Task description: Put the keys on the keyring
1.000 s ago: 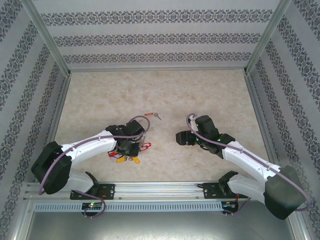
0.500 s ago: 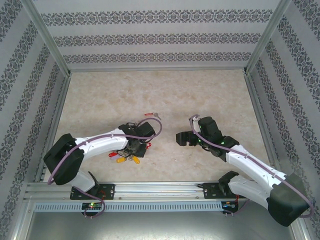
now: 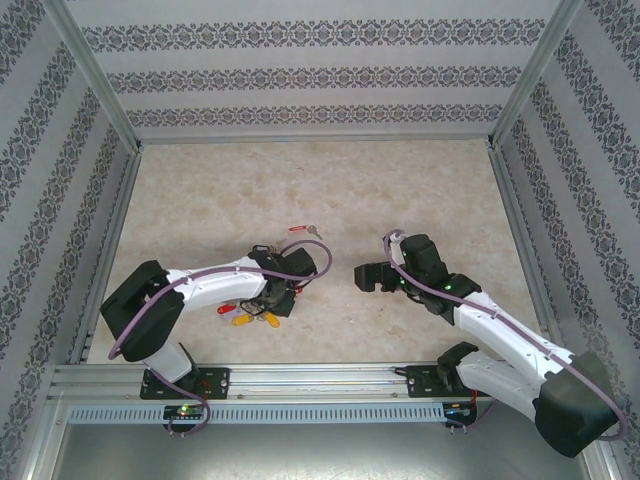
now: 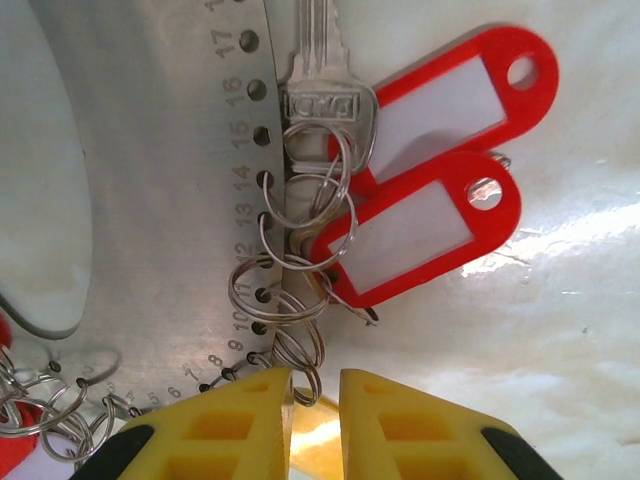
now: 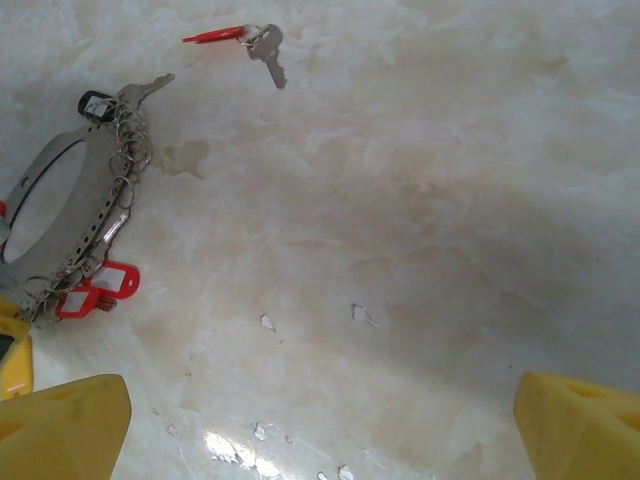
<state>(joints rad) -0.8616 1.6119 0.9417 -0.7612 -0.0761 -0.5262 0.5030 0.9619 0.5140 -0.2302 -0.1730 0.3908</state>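
The keyring is a flat grey metal loop with numbered holes, strung with small split rings, a silver key and red tags. My left gripper is slightly open over the keyring's edge, with a split ring in the narrow gap between its yellow fingers. From above, that gripper covers the keyring, and red and yellow tags stick out to its left. A loose red-tagged key lies on the table beyond it. My right gripper hovers open and empty. Its view shows the keyring and the loose key.
The marble-patterned table is walled in by patterned panels and metal posts. A metal rail runs along the near edge by the arm bases. The two grippers are about a hand's width apart.
My left arm's elbow has swung right and forward while its gripper stayed over the keyring, now covering more of the red tags. The right gripper has edged slightly right.
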